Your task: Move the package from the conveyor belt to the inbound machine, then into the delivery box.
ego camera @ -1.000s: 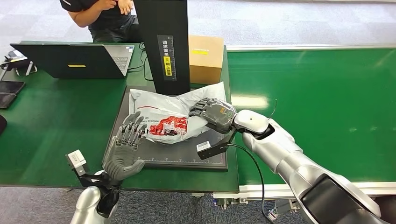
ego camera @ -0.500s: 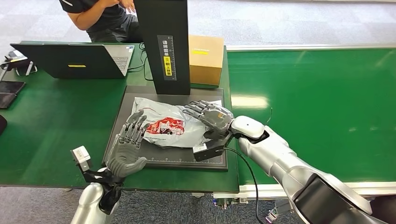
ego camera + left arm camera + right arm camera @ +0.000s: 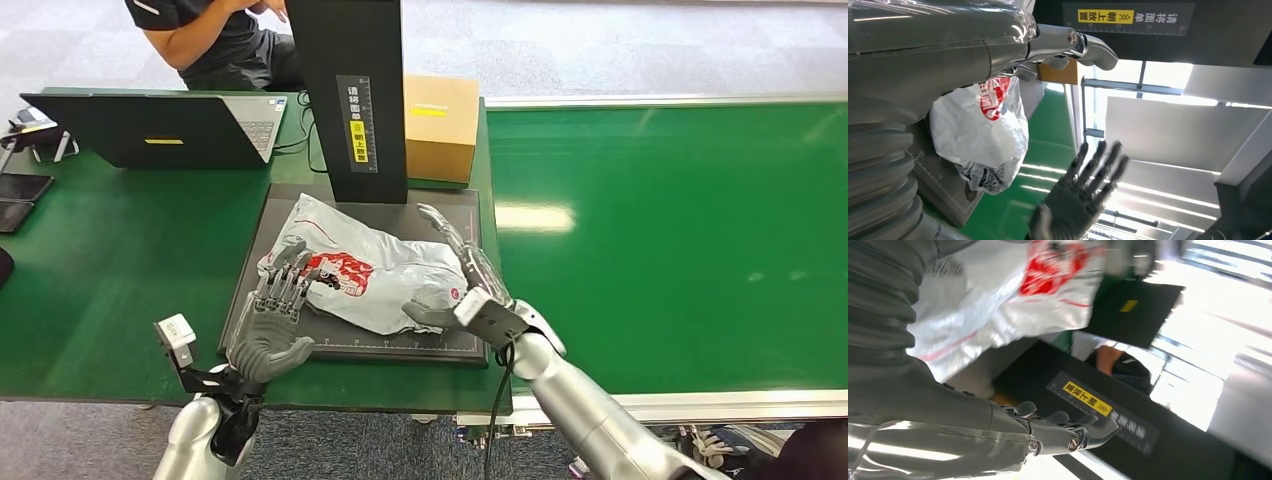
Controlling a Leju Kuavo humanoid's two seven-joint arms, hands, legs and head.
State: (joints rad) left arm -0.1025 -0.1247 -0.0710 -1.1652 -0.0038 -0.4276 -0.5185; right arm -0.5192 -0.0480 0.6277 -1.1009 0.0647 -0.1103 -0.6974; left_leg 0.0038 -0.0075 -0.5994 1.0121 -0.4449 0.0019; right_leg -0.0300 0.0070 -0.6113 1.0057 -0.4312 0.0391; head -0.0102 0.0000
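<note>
1. Package (image 3: pixel 372 277), a white plastic mailer with a red print, lies on the dark platform (image 3: pixel 262 232) of the inbound machine, just in front of the black upright column (image 3: pixel 352 95).
2. From the head view I see my left hand (image 3: pixel 272 322) at about 8 o'clock from the package, fingers spread and pointing up; the fingertips are at the package edge, but I cannot tell if they touch it.
3. My right hand (image 3: pixel 458 275) is at about 4 o'clock from the package, palm turned toward it, fingers spread and holding nothing.
4. The left wrist view shows what the head view does not: the far side of the package, hanging a little over the platform edge, and the right hand (image 3: pixel 1079 192) seen from the palm side, clearly apart from the bag.
5. The right wrist view gives the red print from close, though blurred, and the yellow label (image 3: pixel 1088 398) on the column.
6. Behind the column stands a cardboard box (image 3: pixel 440 125); at 10 o'clock is a laptop (image 3: pixel 150 130), with a person (image 3: pixel 215 35) sitting behind it.
7. The green conveyor belt (image 3: pixel 680 230) is at 3 o'clock.
</note>
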